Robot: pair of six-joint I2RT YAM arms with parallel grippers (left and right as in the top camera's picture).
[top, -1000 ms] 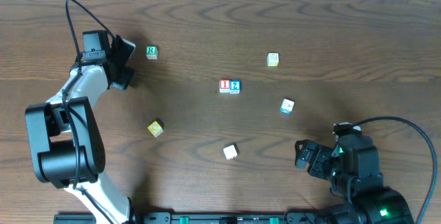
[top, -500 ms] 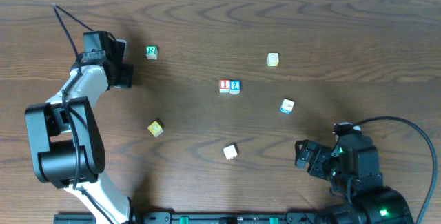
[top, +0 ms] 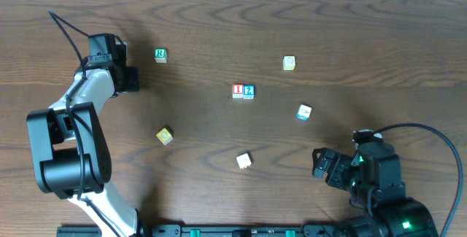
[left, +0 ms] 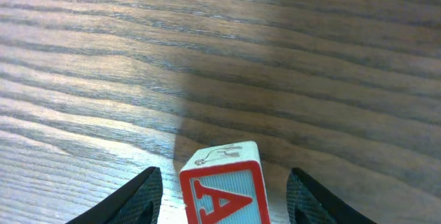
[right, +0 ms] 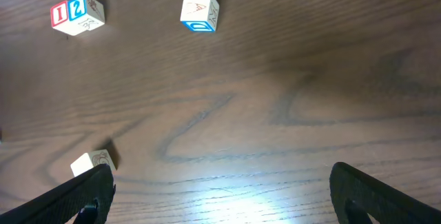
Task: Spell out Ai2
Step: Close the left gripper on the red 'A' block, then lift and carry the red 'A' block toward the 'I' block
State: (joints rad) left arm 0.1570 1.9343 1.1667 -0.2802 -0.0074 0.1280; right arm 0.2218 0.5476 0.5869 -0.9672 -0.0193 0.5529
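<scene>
A white block with a red letter A (left: 226, 195) stands on the table between the fingers of my left gripper (left: 222, 177), with a gap on each side, so the gripper is open around it. In the overhead view the left gripper (top: 128, 78) is at the far left and hides that block. The red I block (top: 238, 91) and the blue 2 block (top: 249, 91) sit side by side, touching, at the table's middle. They also show in the right wrist view as the I block (right: 60, 14) and the 2 block (right: 78, 7). My right gripper (top: 325, 165) is open and empty at the front right.
A green R block (top: 160, 55) lies right of the left gripper. A yellow block (top: 165, 136), a white block (top: 244, 160), a blue-and-white block (top: 304, 111) and a cream block (top: 290, 63) are scattered over the brown wooden table.
The left wrist has turned and its fingers have shifted slightly toward the front. The right arm and all visible blocks have stayed still.
</scene>
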